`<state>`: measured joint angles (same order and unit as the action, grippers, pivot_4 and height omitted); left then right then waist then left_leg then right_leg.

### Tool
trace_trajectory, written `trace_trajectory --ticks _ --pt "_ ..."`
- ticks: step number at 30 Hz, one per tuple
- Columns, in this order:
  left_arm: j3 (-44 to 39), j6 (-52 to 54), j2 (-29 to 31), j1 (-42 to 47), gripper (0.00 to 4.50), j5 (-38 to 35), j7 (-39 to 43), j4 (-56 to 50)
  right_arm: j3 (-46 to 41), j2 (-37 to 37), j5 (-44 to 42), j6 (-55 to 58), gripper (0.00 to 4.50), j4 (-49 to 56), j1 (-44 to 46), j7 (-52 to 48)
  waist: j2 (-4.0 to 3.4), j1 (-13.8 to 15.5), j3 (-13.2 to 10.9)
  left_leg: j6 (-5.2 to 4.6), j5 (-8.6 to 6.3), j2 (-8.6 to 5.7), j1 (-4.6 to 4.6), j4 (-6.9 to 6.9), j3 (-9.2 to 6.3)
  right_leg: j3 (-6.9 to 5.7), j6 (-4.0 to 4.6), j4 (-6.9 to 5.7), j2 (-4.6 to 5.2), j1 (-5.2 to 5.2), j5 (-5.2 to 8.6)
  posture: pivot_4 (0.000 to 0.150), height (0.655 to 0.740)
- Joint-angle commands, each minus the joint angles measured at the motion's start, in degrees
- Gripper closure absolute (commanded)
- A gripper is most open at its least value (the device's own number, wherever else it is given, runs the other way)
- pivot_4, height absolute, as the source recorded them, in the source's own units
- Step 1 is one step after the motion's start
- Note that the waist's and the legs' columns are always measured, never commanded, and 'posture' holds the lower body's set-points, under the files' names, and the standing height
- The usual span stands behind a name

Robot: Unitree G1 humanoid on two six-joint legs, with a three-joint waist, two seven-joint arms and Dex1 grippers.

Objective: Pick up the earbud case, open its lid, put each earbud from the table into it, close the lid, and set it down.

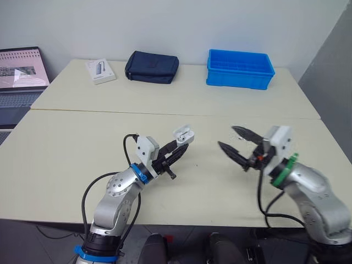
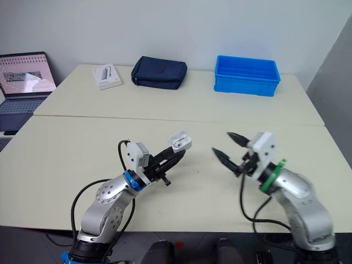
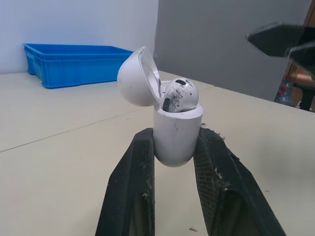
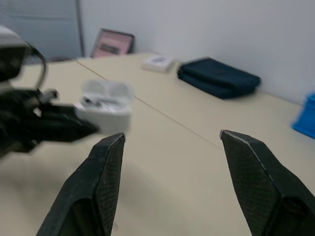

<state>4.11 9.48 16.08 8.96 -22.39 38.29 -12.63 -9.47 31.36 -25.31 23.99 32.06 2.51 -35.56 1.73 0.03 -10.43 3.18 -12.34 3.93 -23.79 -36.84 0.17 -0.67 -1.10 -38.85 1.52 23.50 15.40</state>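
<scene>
**Clamped low, open earbud case hangs over worktop**

Left gripper, nearest the lens, has its jaws clenched on the rounded bottom of the white earbud case. It holds the case clear of the cream worktop, between the two arms. The lid is swung back and one earbud sits in the case, its head showing above the rim. Whether a second lies beside it cannot be told. Right gripper hovers near the case, jaws spread wide, holding and touching nothing.

The likely trouble lies in the closing. A push on the lid from the right gripper could lever the smooth case out of so low a grasp and drop it to the worktop. An earbud not fully seated could also keep the lid from snapping shut.
</scene>
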Motion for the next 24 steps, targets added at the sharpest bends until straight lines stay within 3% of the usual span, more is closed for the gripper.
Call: trace_trajectory --ticks 1,4,8,13,16,20,24 --pt "-0.7 -2.19 0.01 0.52 3.77 0.2 0.43 -0.17 -8.6 3.99 0.46 -3.4 1.3 -3.34 -4.74 -2.95 0.0 0.01 0.0 0.0 0.0 0.0 0.0 0.0 0.0 0.01 0.0 0.01 0.0 0.0 0.0 0.15 0.7267" --pt "-0.87 -2.69 0.07 0.72 3.77 0.4 0.45 0.37 -14.03 7.41 1.15 -6.37 1.3 -7.93 -9.88 -6.34 0.0 0.03 0.0 0.0 0.0 -0.02 0.0 0.0 0.02 0.02 0.0 0.02 0.0 0.0 0.0 0.15 0.7267" --pt "-0.98 -3.35 0.27 1.24 3.77 0.53 0.62 1.39 -20.84 11.42 1.28 -10.43 0.05 -15.82 -15.32 -12.0 -0.01 0.01 0.0 0.0 0.0 -0.04 0.01 -0.01 0.03 0.05 0.0 0.02 0.01 -0.01 0.0 0.15 0.7267" --pt "-0.85 -3.8 0.35 1.46 3.77 0.61 0.9 2.16 -21.77 14.72 2.02 -12.58 0.0 -20.42 -15.26 -15.04 -0.02 -0.32 0.01 0.0 0.0 -0.05 0.07 -0.02 0.07 0.12 0.01 0.01 0.0 -0.01 0.01 0.15 0.7267" --pt "-0.85 -3.9 0.24 1.67 3.77 0.73 0.94 2.53 -19.63 15.33 1.89 -10.56 0.0 -19.81 -12.5 -14.12 -0.05 -0.42 0.02 0.0 0.0 -0.05 0.09 -0.03 0.07 0.14 0.01 -0.02 -0.01 -0.02 0.01 0.15 0.7267" --pt "-0.64 -4.01 0.12 1.3 3.77 1.02 0.91 2.53 -10.51 14.75 4.04 -5.14 0.0 -20.55 -1.47 -10.43 -0.06 -0.51 0.02 0.0 0.0 -0.06 0.08 -0.05 0.06 0.17 -0.04 -0.01 -0.02 -0.04 -0.02 0.15 0.7267" --pt "-0.35 -3.83 0.02 1.17 3.77 1.21 0.86 2.43 -0.82 13.05 9.61 -1.51 0.0 -28.33 11.1 -7.55 -0.06 -0.38 0.01 0.0 0.01 -0.1 0.0 -0.06 0.02 0.15 -0.04 0.0 -0.02 -0.02 -0.03 0.15 0.7267"
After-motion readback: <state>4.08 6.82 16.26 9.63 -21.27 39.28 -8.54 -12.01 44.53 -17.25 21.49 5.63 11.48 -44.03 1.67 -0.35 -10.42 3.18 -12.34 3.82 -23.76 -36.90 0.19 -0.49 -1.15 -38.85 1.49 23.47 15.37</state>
